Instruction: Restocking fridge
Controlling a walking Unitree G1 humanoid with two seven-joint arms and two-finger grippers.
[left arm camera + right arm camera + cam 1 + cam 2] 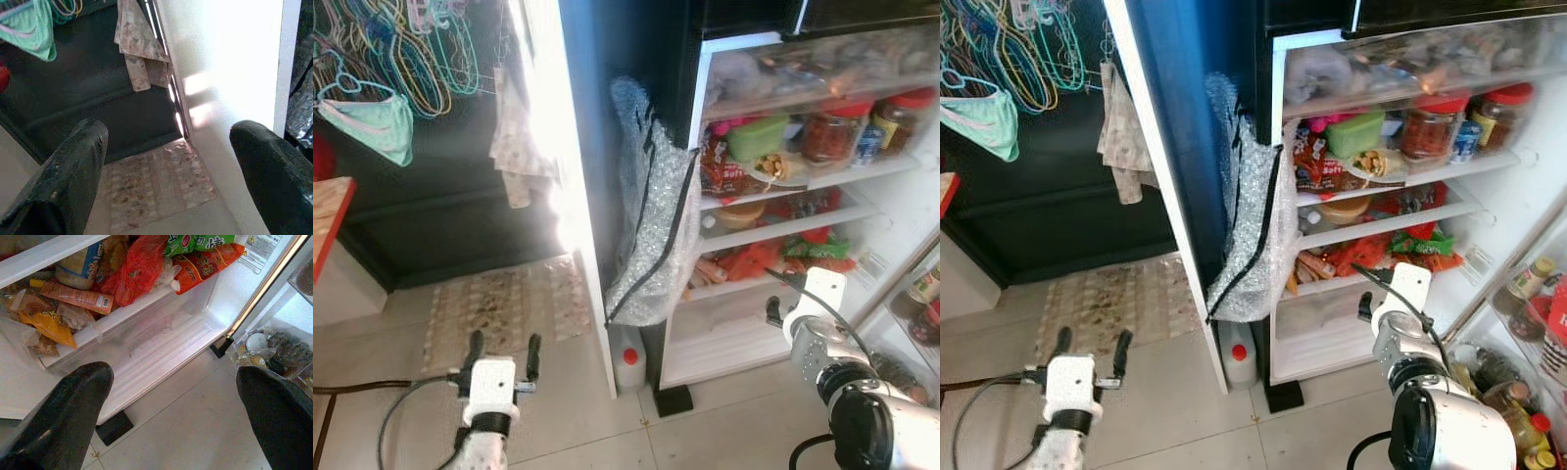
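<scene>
The fridge (803, 182) stands open on the right, its shelves packed with red-lidded jars (830, 127), a green box (756, 137) and red and orange packets (137, 274). Its clear bottom drawer (161, 340) holds nothing. My right gripper (174, 374) hovers low in front of that drawer, fingers wide open and empty. My left gripper (506, 343) is open and empty too, held over the floor tiles left of the fridge and pointing at a patterned mat (499, 304).
A bubble-wrap bag (646, 215) hangs on the fridge's side, and a white red-capped bottle (628, 357) stands below it. The door shelves (925, 294) at far right hold bottles. Hangers (411, 49), a green cloth (377, 122) and a towel (514, 137) hang at the left.
</scene>
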